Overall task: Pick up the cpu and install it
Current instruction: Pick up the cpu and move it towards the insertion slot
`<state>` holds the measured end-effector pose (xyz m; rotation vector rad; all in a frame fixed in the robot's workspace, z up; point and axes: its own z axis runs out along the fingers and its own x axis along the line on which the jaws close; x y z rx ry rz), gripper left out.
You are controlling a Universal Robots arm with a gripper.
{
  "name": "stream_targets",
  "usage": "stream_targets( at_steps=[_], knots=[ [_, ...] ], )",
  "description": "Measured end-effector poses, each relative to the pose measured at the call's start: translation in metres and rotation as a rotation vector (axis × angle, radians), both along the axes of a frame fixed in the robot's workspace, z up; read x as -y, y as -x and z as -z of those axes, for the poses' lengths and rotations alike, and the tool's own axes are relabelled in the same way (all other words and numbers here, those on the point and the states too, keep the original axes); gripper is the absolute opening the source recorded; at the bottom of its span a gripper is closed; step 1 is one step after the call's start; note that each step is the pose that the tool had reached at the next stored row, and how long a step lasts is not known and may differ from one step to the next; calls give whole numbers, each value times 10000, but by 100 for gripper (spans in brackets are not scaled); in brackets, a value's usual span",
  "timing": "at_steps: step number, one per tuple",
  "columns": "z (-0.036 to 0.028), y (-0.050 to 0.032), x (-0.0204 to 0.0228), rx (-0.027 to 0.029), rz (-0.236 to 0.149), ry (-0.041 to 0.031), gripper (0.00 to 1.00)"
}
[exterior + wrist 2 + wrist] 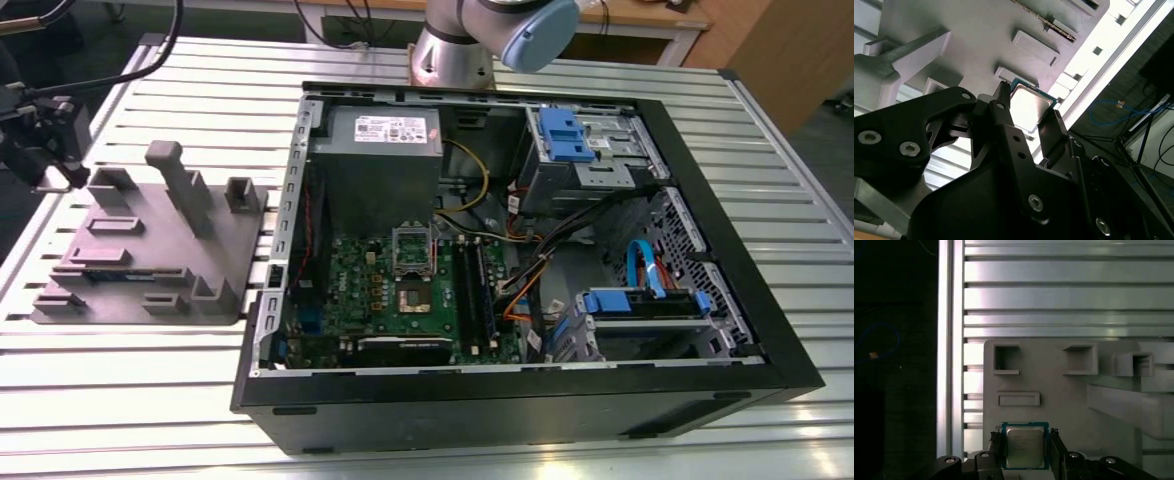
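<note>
Surface (pixel 147 400) is a pale slatted aluminium one. There's wooden furniture (pixel 787 60) behind it at the exterior view's right, and a dark floor (pixel 1134 80) past its edge in the second wrist view. A big open PC case (pixel 534 405) takes up the middle, with the arm base (pixel 454 55) just behind it. Inside there's a green motherboard (pixel 360 290) with its socket (pixel 414 268) near the middle, a power supply (pixel 380 135) beyond that, and a cable bundle (pixel 567 235) running toward the drive cages (pixel 581 150). A grey fixture block (pixel 227 250) with upright posts sits between the case and the hand (pixel 60 178), which is off at the exterior view's left. The hand's fingers (pixel 1056 447) sit tight against opposite edges of the cpu (pixel 1025 446), right by the block's corner. The cpu is lifted clear of the block.
</note>
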<state>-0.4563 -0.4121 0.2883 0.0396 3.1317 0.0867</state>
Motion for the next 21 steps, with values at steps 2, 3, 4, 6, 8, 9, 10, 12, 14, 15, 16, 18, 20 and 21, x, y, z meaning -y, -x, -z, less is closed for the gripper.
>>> stream_targets(
  at_steps=[2,3,4,6,8,9,10,12,14,15,16,18,20,21],
  knots=[
    [-22,0,0,0,-1,0,47],
    [-33,0,0,1,0,0,47],
    [-44,0,0,0,0,0,47],
    [-71,0,0,1,-1,-1,47],
    [-97,0,0,1,0,0,47],
    [-109,0,0,0,0,0,47],
    [-121,0,0,1,0,0,47],
    [-142,0,0,1,0,-1,47],
    [-165,0,0,0,0,0,47],
    [-178,0,0,0,0,0,47],
    [-192,0,0,1,0,-1,47],
    [-229,0,0,0,0,0,47],
    [-272,0,0,1,0,0,47],
    [-296,0,0,1,-1,-1,47]
  ],
)
